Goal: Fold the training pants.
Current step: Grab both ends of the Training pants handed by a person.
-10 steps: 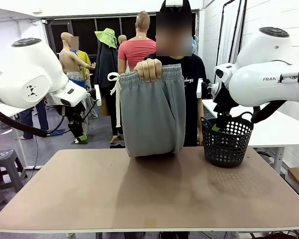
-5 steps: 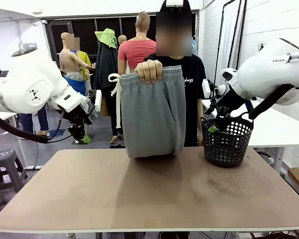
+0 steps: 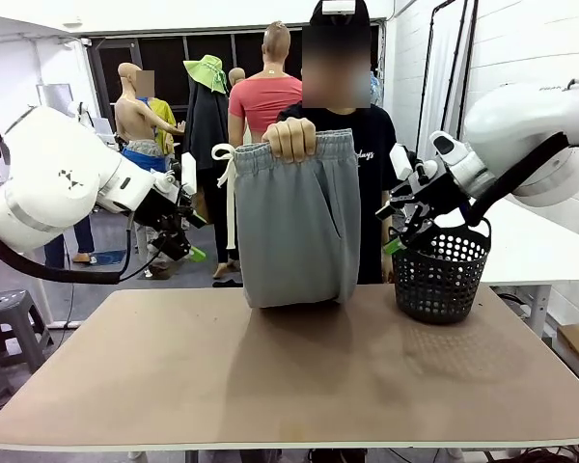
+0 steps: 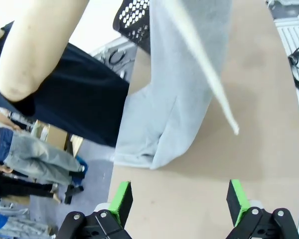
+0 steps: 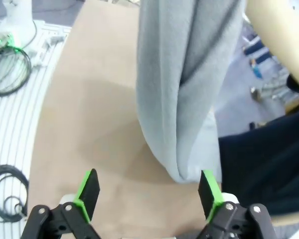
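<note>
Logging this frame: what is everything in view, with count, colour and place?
training pants: one, light grey, held up, lower end on the table
drawstring: one, white, hanging from the waistband
basket: one, black, far right of the table
table: one, brown, centre
stool: one, grey, floor at left
person's hand: one, gripping the waistband
left gripper: one, black with green pads, open, left of the pants
right gripper: one, same colours, open, beside the basket

training pants [image 4: 174,99] cut off at top edge, basket [image 4: 134,20] partly cropped
</note>
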Robot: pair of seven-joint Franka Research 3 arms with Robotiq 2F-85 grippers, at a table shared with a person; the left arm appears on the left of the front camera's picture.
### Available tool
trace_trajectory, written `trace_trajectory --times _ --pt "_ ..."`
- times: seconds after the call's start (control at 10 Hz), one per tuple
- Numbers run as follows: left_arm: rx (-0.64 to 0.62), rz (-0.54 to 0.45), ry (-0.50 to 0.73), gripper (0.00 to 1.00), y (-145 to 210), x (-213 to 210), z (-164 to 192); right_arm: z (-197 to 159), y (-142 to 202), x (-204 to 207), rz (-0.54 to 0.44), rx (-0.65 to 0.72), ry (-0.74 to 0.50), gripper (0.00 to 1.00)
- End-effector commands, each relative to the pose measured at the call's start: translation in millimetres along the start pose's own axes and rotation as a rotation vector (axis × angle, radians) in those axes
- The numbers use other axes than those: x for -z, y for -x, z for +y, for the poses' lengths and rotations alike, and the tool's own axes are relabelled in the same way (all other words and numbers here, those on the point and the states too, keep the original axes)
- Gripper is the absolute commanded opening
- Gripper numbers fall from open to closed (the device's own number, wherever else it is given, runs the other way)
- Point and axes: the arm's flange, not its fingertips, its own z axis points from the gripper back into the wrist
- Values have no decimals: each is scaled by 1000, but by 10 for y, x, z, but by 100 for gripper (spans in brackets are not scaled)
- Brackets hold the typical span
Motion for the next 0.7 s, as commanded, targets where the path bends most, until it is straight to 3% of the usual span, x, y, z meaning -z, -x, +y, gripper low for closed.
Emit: trace_trajectory --times 0.0,0.1,0.2,0.3,0.4,0.6 --pt "-1 -125 42 100 90 106 8 -73 20 79 -76 -31 -10 100" --pt "-48 -162 75 100 83 114 5 -79 -6 69 -66 -28 1 100" --pt "-5 -53 17 100 -11 37 -25 5 -14 22 -42 -11 0 100" --pt "-5 -53 17 100 -11 37 -25 5 -14 22 -42 -11 0 100" --pt "-26 -101 36 100 -11 65 -51 3 -27 36 -56 -11 4 100" --pt "13 -258 25 100 -111 100 -80 -9 -103 82 -192 -2 86 100"
